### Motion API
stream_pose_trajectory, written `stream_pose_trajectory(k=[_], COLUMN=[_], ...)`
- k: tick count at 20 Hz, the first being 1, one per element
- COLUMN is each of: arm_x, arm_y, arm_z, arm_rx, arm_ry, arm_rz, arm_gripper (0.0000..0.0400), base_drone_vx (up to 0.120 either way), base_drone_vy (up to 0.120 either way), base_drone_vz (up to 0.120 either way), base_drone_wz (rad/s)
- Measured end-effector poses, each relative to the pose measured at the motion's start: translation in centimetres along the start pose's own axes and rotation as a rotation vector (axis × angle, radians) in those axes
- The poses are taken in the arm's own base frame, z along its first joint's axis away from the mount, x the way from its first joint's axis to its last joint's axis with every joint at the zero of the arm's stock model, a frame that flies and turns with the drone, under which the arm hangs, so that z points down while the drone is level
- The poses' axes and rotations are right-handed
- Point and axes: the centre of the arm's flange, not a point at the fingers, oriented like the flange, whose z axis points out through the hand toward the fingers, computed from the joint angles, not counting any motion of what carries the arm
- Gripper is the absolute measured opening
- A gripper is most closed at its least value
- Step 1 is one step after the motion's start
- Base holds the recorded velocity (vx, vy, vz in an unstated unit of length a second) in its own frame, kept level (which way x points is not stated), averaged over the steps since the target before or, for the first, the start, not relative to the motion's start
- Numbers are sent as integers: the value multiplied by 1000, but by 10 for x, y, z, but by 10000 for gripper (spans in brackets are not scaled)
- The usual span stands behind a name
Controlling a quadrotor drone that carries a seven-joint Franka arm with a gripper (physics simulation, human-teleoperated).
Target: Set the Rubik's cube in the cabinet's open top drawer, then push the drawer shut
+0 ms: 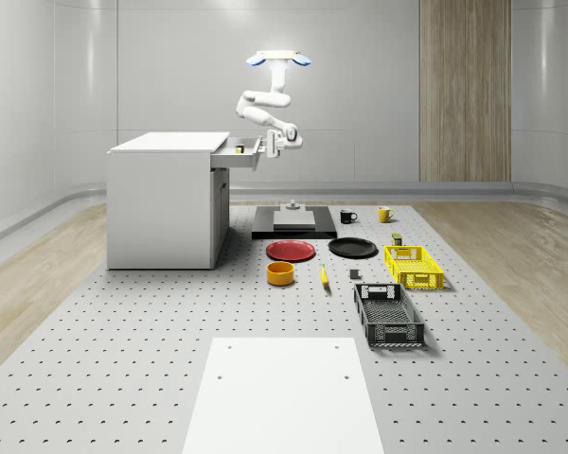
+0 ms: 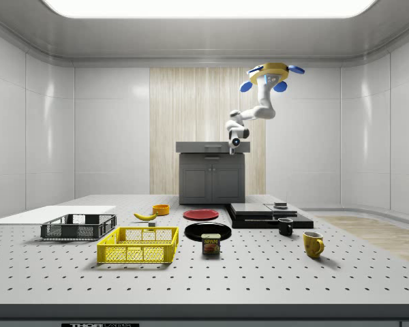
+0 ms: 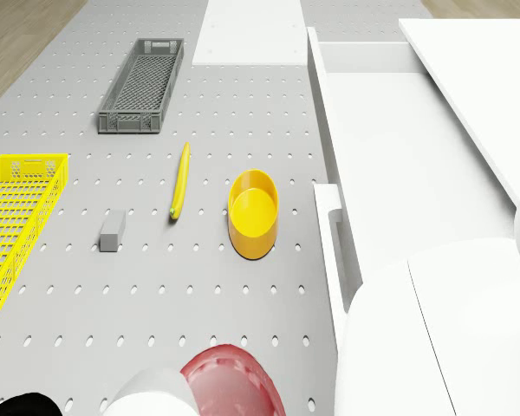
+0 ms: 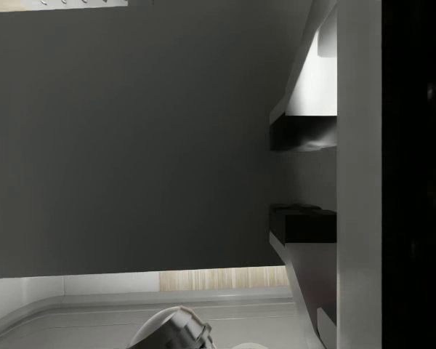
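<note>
1. Pegboard floor in a pale-walled room, with a white cabinet (image 1: 161,203) on it and its top drawer (image 1: 241,158) pulled out toward the whole-scene view's right.
2. Hovering above the floor past the drawer's outer end, a drone (image 1: 277,59), arm folded down and back toward the cabinet.
3. Level with the drawer front and just beside it on the whole-scene view's right, the gripper (image 1: 269,144); contact or a small gap, cannot say.
4. Seen from the wrist, fingertips (image 4: 303,134) apart, with nothing between them.
5. Inside the drawer, a small yellowish block, probably the Rubik's cube (image 1: 239,148), though too small to be sure.
6. Judged as the closing step: cube stowed, drawer not yet shut.
7. Closing direction toward the whole-scene view's left, straight away from the gripper along the drawer's long axis.
</note>
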Motion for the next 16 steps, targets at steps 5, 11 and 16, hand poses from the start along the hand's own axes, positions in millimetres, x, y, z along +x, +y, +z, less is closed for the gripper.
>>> stream_pose_trajectory(k=[5,11,16], arm_x=[6,0,-12], arm_y=[-4,-3,-3], arm_z=[26,52,75], arm_rx=[1,1,1], arm_ry=[0,-1,-4], arm_rz=[-26,-18,11], arm_gripper=[104,105,106], base_drone_vx=[0,0,0], base_drone_vy=[0,0,0], base_drone_vz=[0,0,0], base_drone_wz=[0,0,0])
